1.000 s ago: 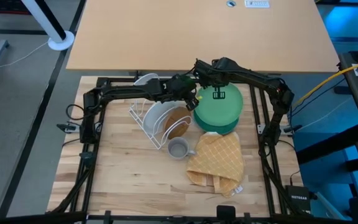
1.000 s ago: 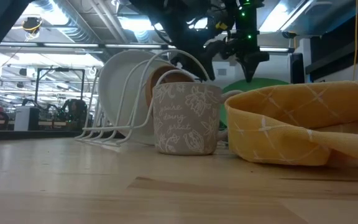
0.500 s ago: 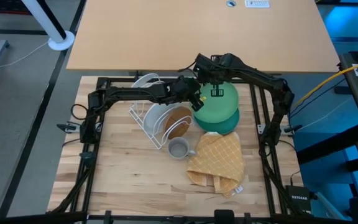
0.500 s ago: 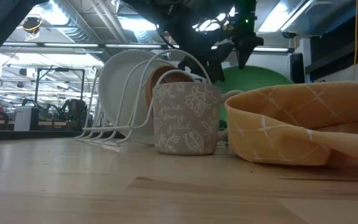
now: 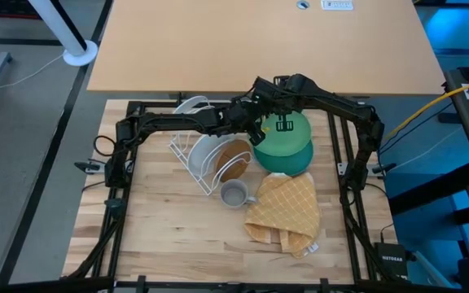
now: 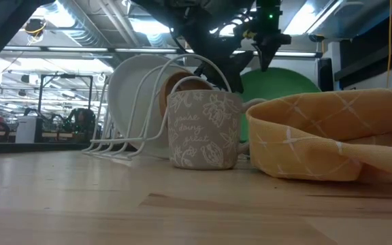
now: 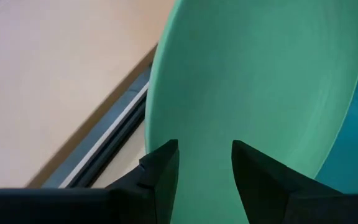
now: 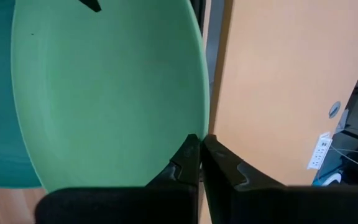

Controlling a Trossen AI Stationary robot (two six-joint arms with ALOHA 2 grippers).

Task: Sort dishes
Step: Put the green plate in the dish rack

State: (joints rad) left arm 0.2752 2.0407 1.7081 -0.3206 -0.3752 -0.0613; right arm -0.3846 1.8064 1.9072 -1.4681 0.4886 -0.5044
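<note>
Plate-lift progress: I see the green plate (image 5: 284,137) tilted higher than before, left gripper (image 7: 202,163) part open in front of it, right gripper (image 8: 200,158) closed on its rim, holding it.

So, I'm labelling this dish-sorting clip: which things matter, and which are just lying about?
Job:
green plate
teal plate under it
white plate in the rack
brown plate in the rack
left gripper
right gripper

Lying about:
wire rack
mug
yellow cloth
</note>
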